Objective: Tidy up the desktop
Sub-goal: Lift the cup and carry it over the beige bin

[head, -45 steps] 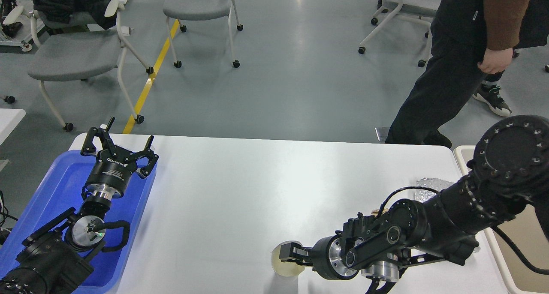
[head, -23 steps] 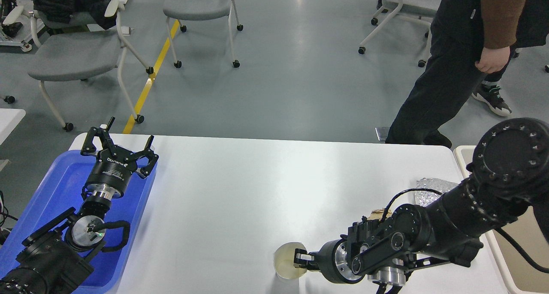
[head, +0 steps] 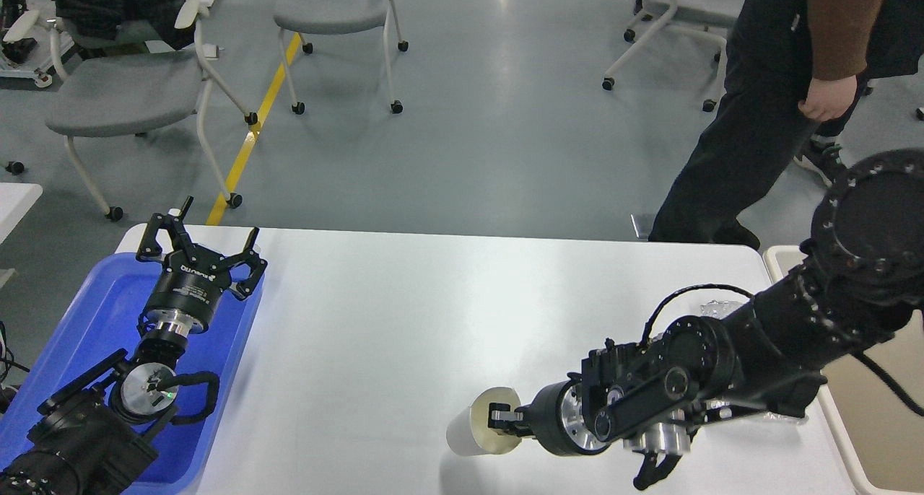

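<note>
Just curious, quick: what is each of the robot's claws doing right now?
Left gripper: jaws open, holding nothing, above the blue tray.
Right gripper: jaws closed on the rim of a paper cup, tilted on its side.

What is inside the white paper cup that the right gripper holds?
The white paper cup, tilted, shows a bare cream wall. The right gripper covers part of the inside, so the bottom cannot be seen.

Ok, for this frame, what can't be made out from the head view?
- Crumpled wrapper: mostly hidden behind the right arm.
- Right gripper: its fingers sit at the paper cup rim, but the far finger is hidden by the cup, so the grip is unclear.
- Beige bin: cut off by the right edge and covered by the arm; contents unseen.
- Blue tray: the left arm covers much of its floor.
</note>
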